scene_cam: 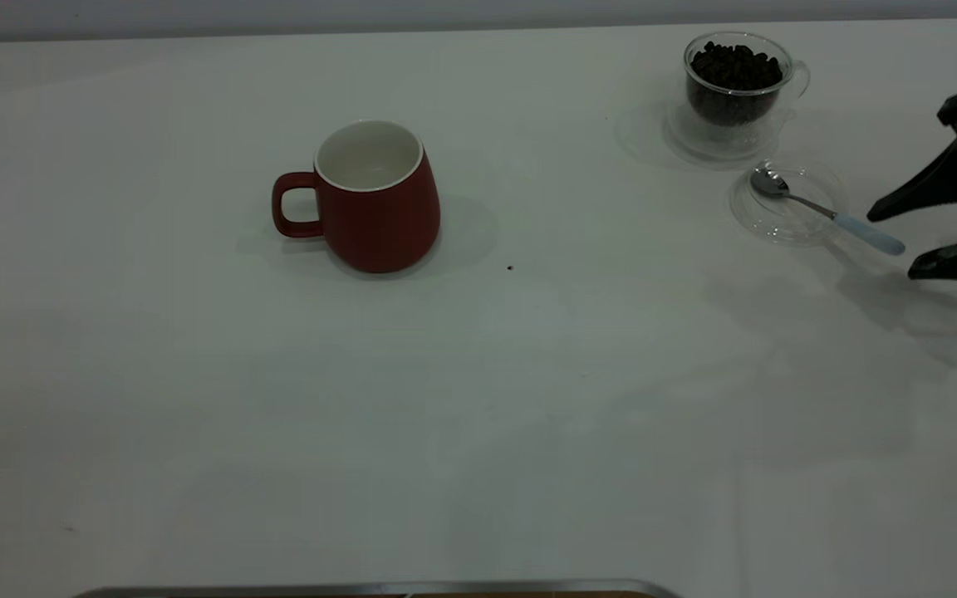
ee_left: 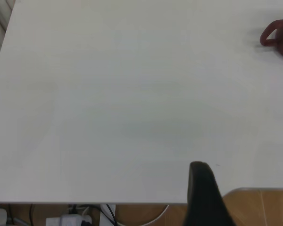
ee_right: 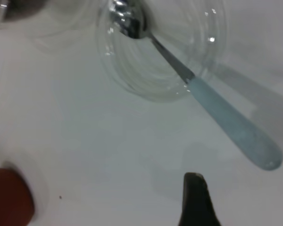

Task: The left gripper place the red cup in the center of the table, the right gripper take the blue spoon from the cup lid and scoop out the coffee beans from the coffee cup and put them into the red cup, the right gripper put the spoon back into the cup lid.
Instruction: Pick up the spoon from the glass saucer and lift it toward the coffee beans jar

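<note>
Now: right gripper [scene_cam: 894,245] jaws wide, empty, at the pale rounded handle tip of the blue spoon [scene_cam: 827,213] | shiny bowl in clear round cup lid [scene_cam: 787,203] | matte red cup [scene_cam: 377,199] mid-table | left gripper [ee_left: 203,188]: jaw state unclear.

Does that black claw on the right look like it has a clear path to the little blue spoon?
Probably yes. The right gripper is open and close to the blue spoon, whose handle juts over the cup lid toward it, with nothing between.
</note>
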`<state>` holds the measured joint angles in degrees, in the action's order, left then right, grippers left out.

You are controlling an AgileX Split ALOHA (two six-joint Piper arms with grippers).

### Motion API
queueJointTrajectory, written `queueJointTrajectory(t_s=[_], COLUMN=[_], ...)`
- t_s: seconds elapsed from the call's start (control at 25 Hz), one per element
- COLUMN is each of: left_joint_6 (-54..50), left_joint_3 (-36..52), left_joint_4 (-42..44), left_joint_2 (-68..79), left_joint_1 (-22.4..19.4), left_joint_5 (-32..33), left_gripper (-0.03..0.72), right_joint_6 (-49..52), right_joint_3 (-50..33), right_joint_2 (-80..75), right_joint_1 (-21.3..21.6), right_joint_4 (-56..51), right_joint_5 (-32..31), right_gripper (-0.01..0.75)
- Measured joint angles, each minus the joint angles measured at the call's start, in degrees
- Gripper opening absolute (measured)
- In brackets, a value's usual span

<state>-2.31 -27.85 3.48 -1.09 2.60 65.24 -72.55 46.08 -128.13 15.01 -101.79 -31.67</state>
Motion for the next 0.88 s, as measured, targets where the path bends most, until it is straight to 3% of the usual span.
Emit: queueJointTrajectory(t_s=[0.88], left_joint_6=[-0.05], left_joint_3=[0.00], left_joint_4=[0.00], left_joint_2=[0.00], left_joint_1=[0.00], left_joint_5=[0.00], left_gripper=[0.515], right_joint_6=[-3.32], right_joint_3=[5.11], right_joint_2=[-6.93], right_joint_1=[0.52], right_joint_4=[-1.09], right_joint_5=[-3.24], right_gripper=[0.527])
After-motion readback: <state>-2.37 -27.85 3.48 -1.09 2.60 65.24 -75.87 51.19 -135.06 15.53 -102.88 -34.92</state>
